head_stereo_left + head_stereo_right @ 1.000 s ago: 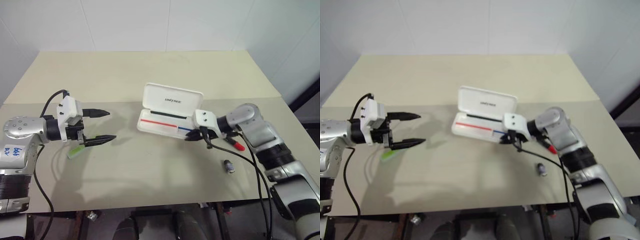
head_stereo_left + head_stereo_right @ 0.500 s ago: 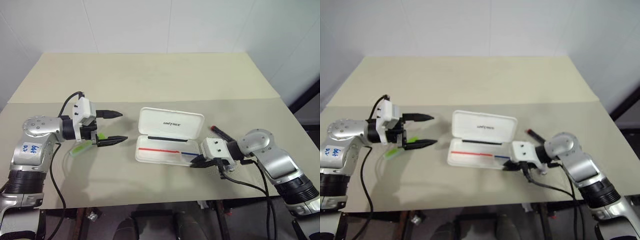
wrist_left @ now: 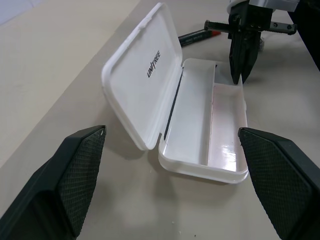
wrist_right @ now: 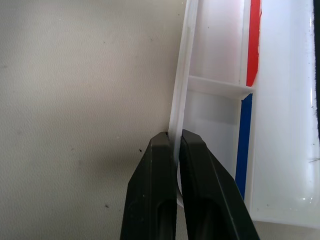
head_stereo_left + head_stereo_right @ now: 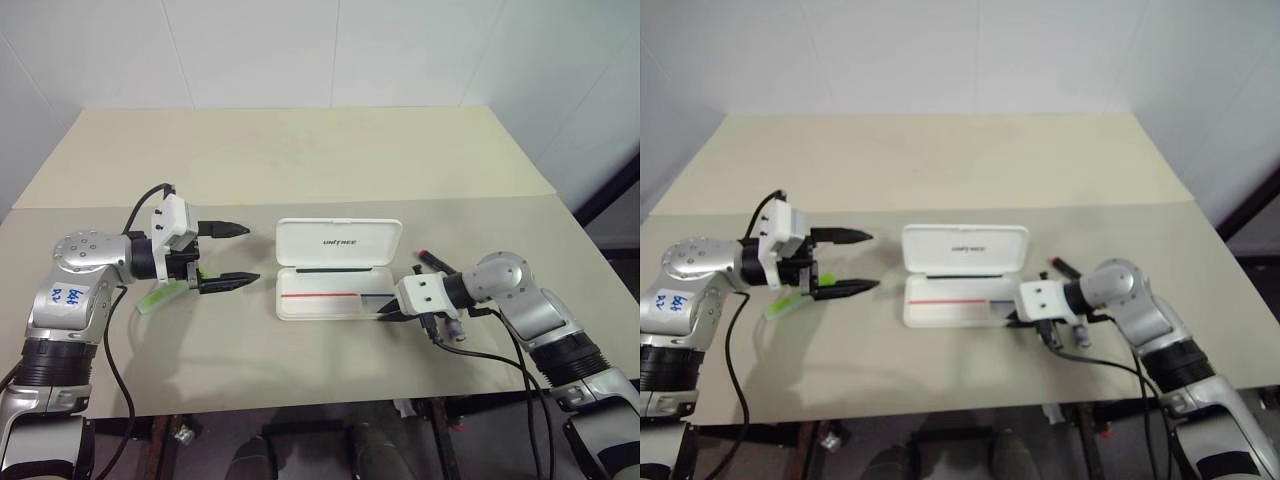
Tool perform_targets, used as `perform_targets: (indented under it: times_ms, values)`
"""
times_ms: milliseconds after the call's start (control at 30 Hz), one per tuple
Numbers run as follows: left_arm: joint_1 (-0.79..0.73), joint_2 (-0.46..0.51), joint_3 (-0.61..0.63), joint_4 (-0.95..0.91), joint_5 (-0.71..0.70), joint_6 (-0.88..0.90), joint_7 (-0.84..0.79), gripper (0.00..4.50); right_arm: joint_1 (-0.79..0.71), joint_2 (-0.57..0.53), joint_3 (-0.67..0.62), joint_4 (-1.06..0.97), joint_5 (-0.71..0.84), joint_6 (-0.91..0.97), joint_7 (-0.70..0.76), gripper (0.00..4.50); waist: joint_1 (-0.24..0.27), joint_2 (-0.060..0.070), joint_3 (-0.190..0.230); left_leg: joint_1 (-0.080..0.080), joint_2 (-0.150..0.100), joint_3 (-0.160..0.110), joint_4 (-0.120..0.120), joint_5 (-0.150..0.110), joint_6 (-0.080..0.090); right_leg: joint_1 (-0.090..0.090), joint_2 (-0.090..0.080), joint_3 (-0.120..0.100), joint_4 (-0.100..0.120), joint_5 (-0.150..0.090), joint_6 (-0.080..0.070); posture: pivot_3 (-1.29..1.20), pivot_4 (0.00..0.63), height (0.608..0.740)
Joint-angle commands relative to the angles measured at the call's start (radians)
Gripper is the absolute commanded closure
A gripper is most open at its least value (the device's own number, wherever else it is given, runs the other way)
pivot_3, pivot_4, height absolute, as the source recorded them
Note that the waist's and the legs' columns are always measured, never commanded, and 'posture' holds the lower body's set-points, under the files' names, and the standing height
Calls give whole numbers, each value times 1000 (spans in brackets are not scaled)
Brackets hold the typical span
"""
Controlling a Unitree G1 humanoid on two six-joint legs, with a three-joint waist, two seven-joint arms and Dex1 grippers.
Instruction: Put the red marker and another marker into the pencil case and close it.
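The white pencil case [image 5: 340, 243] lies open in the middle of the table, its lid standing up at the back and a red-and-blue line in its tray. My right gripper [image 5: 384, 314] is shut on the tray's front wall [image 4: 182, 100] near its right end. The red marker [image 5: 432, 260] lies on the table just right of the case, behind my right wrist. Left of the case, my left gripper [image 5: 250, 253] hovers open, pointing at the case with nothing between its fingers. The lime-green marker [image 5: 160, 296] lies on the table under that hand.
A small grey stub [image 5: 452, 326] lies by my right wrist, under its cable. The table's front edge [image 5: 300, 405] runs close below both arms. A seam [image 5: 300, 202] crosses the table behind the case.
The whole picture has shifted. My right gripper, shut on the case's wall, has drawn back and down, and the case has swung round to lie square to the table's front edge.
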Motion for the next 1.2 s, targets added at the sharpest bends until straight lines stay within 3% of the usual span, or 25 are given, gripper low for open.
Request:
perform_targets:
  times_ms: [33,200,367,633,867,967,1200]
  values:
    - [0,0,25,-38,-12,-1,12,0,-11,5,13,7,-4,-27,12,4465,0,0,0,0,0,0,0,0,0,0,0,0,0,0,0,0,150,740]
    - [4,-1,27,-41,-13,-3,21,0,-30,4,10,31,5,-28,35,4465,1,0,0,0,0,0,0,0,0,0,0,0,0,0,0,0,150,740]
    - [5,-5,27,-45,-16,-4,29,0,-56,31,-8,49,22,-26,11,2967,2,0,0,0,0,0,0,0,0,0,0,0,0,0,0,0,150,740]
    - [12,-8,28,-49,-16,-7,34,0,-47,21,-14,46,47,-24,42,2967,7,0,0,0,0,0,-1,0,0,0,0,0,-1,0,0,0,150,740]
    - [33,-7,40,-63,-20,-11,41,0,-15,-8,-46,-24,162,26,121,2967,6,0,0,0,0,0,-1,0,0,0,0,0,0,0,0,0,150,740]
    - [35,2,50,-73,-25,-10,37,0,-13,-23,-73,-52,194,61,111,2392,6,0,0,0,0,0,-1,0,0,0,0,0,0,0,0,0,150,740]
    - [4,-1,32,-140,-45,32,22,0,-31,-62,-201,-194,321,304,28,22,10,0,0,-1,0,-1,-1,0,0,0,0,0,0,0,0,0,150,740]
